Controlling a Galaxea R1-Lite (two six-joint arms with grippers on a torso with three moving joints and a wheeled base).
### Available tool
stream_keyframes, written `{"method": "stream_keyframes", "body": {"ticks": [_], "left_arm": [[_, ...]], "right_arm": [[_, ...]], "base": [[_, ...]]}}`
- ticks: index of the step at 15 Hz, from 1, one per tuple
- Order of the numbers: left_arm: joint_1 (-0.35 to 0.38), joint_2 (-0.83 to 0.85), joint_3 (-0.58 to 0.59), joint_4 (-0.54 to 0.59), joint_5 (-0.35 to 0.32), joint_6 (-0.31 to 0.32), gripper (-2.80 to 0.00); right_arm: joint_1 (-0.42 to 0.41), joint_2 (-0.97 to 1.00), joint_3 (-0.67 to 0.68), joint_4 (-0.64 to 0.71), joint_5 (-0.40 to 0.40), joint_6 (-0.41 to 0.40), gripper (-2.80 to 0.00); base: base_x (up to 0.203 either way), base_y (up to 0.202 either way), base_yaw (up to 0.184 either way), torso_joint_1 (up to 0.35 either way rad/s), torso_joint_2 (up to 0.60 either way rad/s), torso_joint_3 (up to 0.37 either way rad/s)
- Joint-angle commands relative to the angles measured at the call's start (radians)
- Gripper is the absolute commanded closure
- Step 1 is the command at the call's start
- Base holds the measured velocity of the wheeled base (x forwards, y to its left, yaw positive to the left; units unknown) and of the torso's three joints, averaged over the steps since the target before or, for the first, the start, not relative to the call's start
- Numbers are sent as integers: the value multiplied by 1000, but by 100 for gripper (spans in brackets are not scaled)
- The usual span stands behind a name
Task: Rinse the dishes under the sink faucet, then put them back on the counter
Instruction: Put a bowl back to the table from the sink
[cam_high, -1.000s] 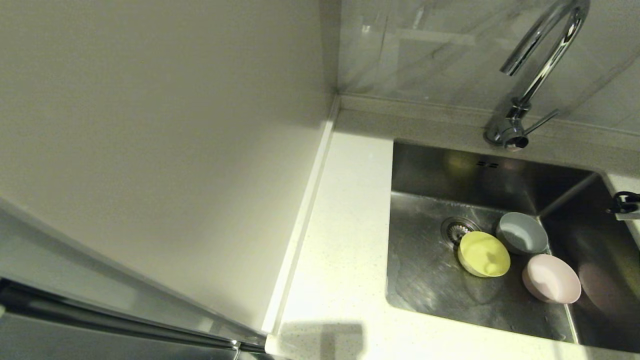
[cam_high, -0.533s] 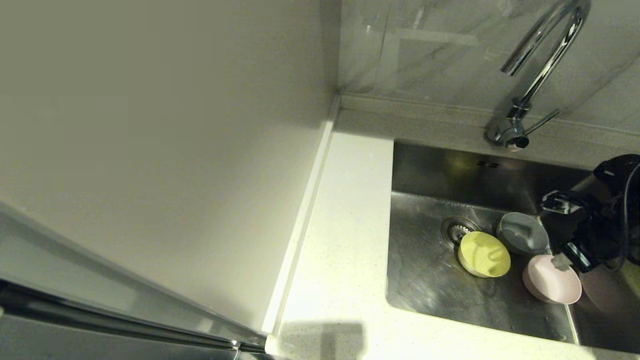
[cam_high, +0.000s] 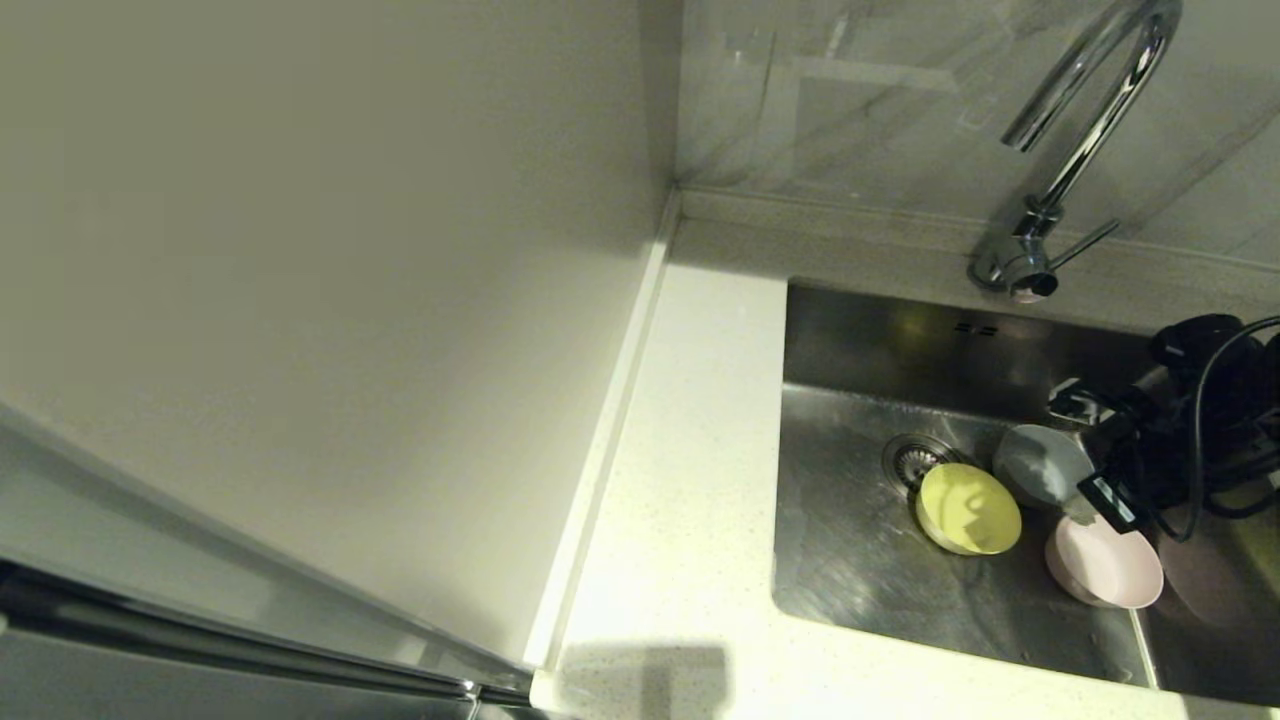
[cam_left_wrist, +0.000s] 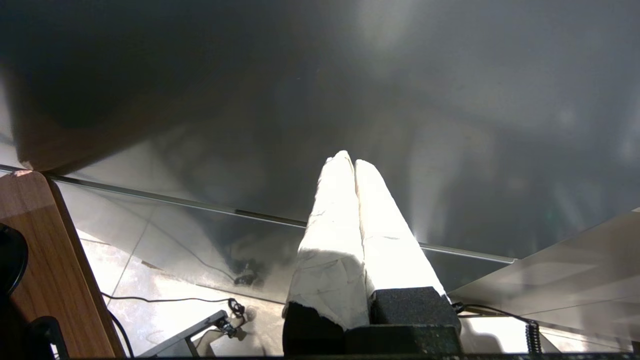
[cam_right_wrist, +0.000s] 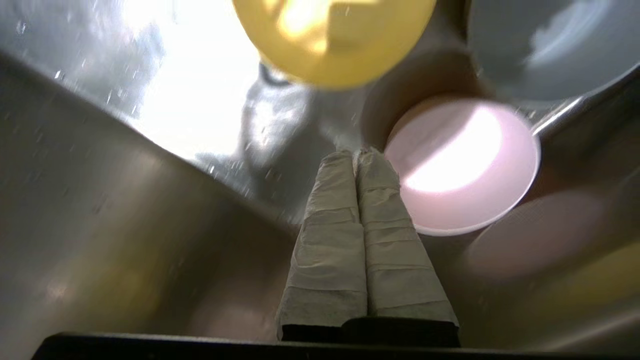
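Three bowls lie in the steel sink (cam_high: 860, 570) by the drain (cam_high: 912, 458): a yellow-green bowl (cam_high: 968, 508), a grey-blue bowl (cam_high: 1040, 462) and a pink bowl (cam_high: 1108, 565). My right gripper (cam_high: 1078, 508) reaches in from the right and hovers between the grey-blue and pink bowls. In the right wrist view it (cam_right_wrist: 356, 154) is shut with nothing in it, its tips just beside the pink bowl's (cam_right_wrist: 465, 165) rim. The yellow-green bowl (cam_right_wrist: 335, 40) and grey-blue bowl (cam_right_wrist: 545, 45) lie beyond. My left gripper (cam_left_wrist: 348, 160) is shut and parked low, out of the head view.
The chrome faucet (cam_high: 1085, 130) arches over the sink's back edge, its lever (cam_high: 1085, 243) pointing right. White speckled counter (cam_high: 690, 480) runs left of the sink, bounded by a raised strip and an off-white wall panel (cam_high: 320, 300). Water drops speckle the basin.
My right arm has come in from the right edge and moved left, over the pink and grey-blue bowls. The bowls have not visibly moved.
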Motion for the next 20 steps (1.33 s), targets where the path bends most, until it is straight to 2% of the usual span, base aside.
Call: {"method": "stream_keyframes", "body": {"ticks": [1,19,20], "left_arm": [[0,0,3,0,0,0,0],[0,0,3,0,0,0,0],[0,0,3,0,0,0,0]], "right_arm": [[6,17,0,-15,3,-3,0],[23,88,-29,-77,0,-18,0],[23,93,-27,-109,0,-19,-280]], "base": [[0,0,0,0,0,0],[0,0,0,0,0,0],[0,0,0,0,0,0]]}}
